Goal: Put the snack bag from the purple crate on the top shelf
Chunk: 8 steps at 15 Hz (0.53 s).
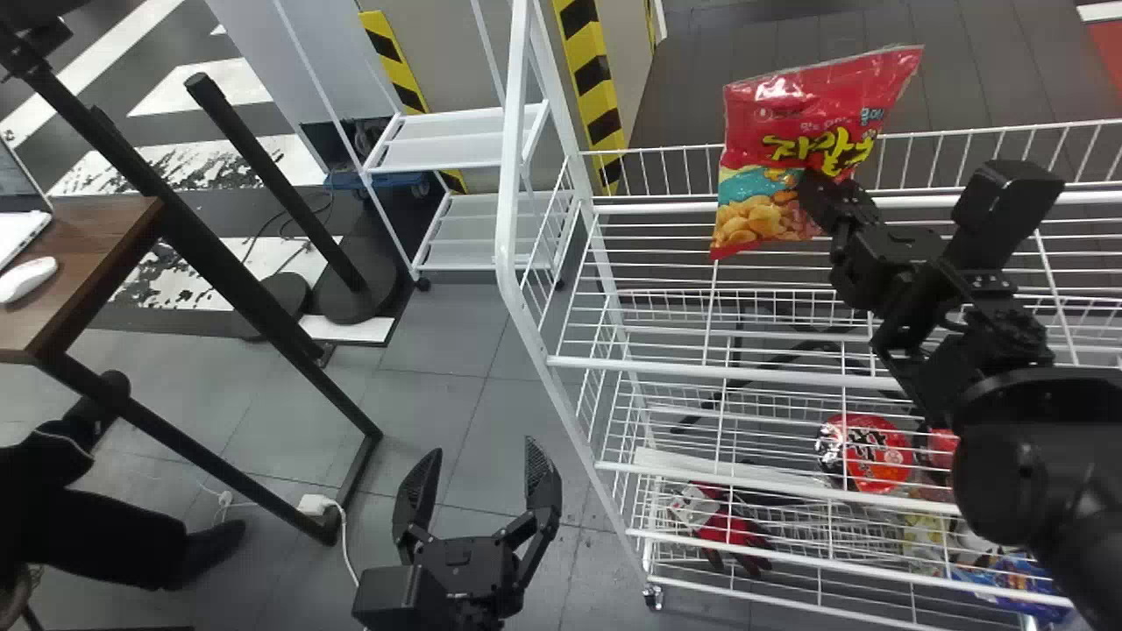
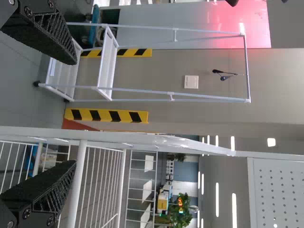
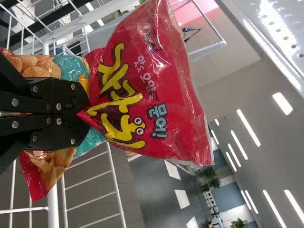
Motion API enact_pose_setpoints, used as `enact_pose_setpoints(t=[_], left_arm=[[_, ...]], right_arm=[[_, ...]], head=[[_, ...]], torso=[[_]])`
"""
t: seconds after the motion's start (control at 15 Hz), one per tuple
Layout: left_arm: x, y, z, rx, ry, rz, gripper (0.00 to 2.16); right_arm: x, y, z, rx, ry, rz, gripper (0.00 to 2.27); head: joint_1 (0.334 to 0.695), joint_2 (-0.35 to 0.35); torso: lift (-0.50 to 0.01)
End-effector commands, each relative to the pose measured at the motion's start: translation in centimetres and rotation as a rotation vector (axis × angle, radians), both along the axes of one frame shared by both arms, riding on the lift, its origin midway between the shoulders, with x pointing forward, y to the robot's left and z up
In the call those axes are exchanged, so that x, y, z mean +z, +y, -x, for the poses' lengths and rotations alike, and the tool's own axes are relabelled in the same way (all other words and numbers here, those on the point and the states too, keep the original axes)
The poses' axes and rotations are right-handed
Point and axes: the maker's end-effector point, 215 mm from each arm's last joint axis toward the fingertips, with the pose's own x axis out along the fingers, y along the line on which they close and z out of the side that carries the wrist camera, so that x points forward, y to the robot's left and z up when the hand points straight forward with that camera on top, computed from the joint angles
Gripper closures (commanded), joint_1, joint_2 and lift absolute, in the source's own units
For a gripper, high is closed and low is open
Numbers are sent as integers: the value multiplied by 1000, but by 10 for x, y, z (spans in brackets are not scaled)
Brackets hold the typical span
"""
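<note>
Brown wood faces the table [image 1: 92, 232] at the far left, its top bearing a white mouse [image 1: 28, 280]. To its right, a black post [image 1: 272, 180] rises at a slant from a round base; beyond it is a white cart [image 1: 451, 145] with two visible shelves. Low and left of centre, the left claw [image 1: 482, 449] is spread, with a wide gap between its fingers. The white wire rack [image 1: 508, 193] follows. Red-and-black gloves [image 1: 732, 530] lie on a lower level, near its left end. Above, the snack bag [image 1: 767, 158] is seen over the back edge of the top shelf [image 1: 640, 365], right of that shelf's left corners; contact with the wires cannot be determined. The right claw [image 1: 811, 186] pinches the bag near its middle, fingers pressed together on the crumpled film. Farther right, a red round pack [image 1: 877, 451] sits on a lower level.
</note>
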Motion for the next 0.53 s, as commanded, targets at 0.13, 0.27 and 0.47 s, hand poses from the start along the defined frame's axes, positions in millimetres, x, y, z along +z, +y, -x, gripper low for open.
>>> enact_pose_setpoints(t=[0.13,0.27,0.47], left_arm=[[-1,3,-1,5,0,0,56],[-1,5,-2,9,-1,0,56],[0,5,-3,9,-2,0,56]], right_arm=[[-13,-6,-10,-1,26,0,2061],[-18,0,-14,27,44,22,1949],[-25,5,-14,51,67,32,1723]], head=[[695,330],[695,325],[695,330]], torso=[[-1],[-1],[-1]])
